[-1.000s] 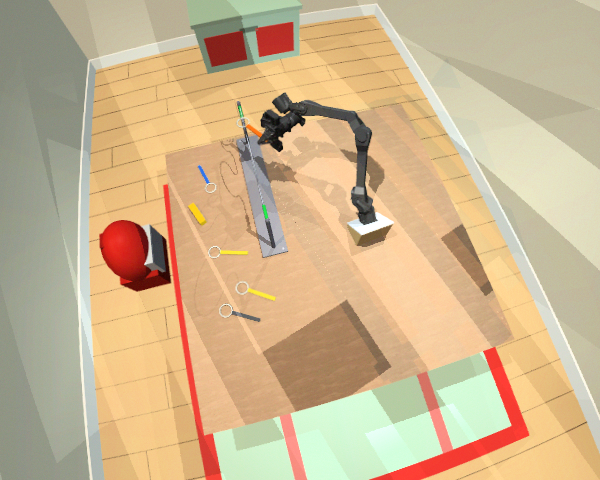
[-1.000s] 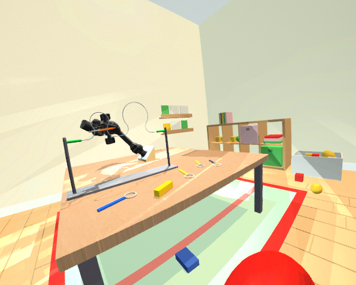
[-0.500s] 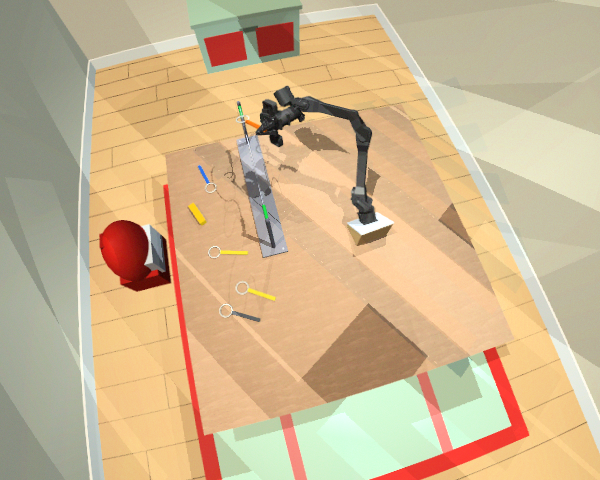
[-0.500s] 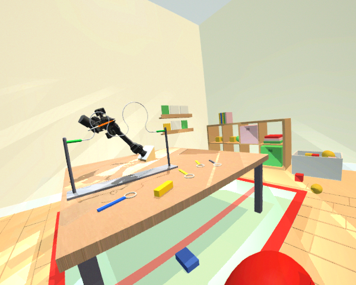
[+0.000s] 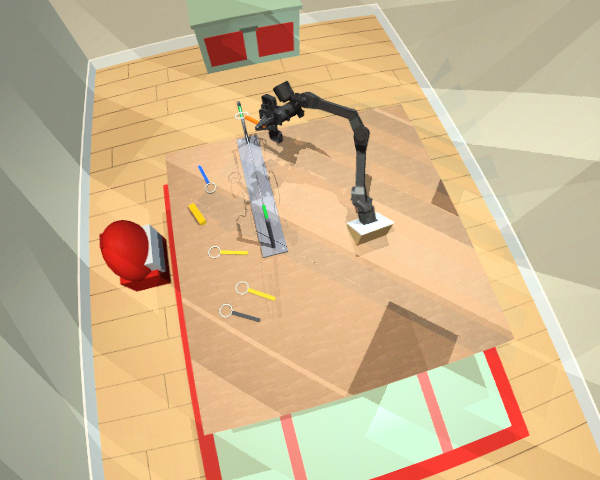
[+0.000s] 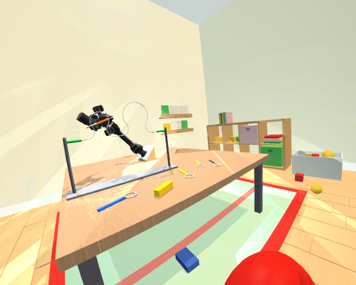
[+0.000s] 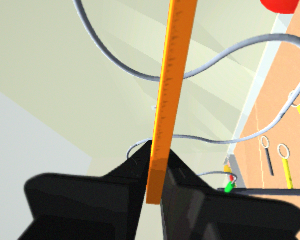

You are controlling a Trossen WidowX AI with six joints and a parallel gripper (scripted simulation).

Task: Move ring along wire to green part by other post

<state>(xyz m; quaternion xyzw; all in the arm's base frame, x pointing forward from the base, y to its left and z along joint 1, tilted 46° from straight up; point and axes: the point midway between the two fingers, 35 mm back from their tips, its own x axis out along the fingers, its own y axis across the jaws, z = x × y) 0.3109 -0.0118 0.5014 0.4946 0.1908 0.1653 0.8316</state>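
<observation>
My gripper [image 5: 263, 122] [image 6: 108, 120] [image 7: 155, 167] is shut on the orange handle [image 5: 251, 120] [image 6: 102, 122] [image 7: 172, 90] and holds it high in the air. The white ring [image 5: 242, 115] at the handle's end sits around the wire just past the far post [image 5: 238, 106] [image 6: 68, 165]. The thin grey wire [image 6: 135, 104] [image 7: 115, 56] curls in loops toward the other post [image 5: 270, 235] [image 6: 167, 148]. Green parts [image 5: 264, 211] [image 6: 75, 141] [image 6: 161, 131] [image 7: 228, 187] sit beside the posts. I cannot tell whether the ring touches the wire.
The posts stand on a grey base plate [image 5: 259, 178] [image 6: 120, 180]. Spare rings with blue [image 5: 204, 175] [image 6: 112, 203], yellow [image 5: 233, 252] [image 5: 260, 293] and dark [image 5: 244, 315] handles and a yellow block [image 5: 197, 213] [image 6: 163, 188] lie on the table. The arm's base [image 5: 368, 227] stands to the right.
</observation>
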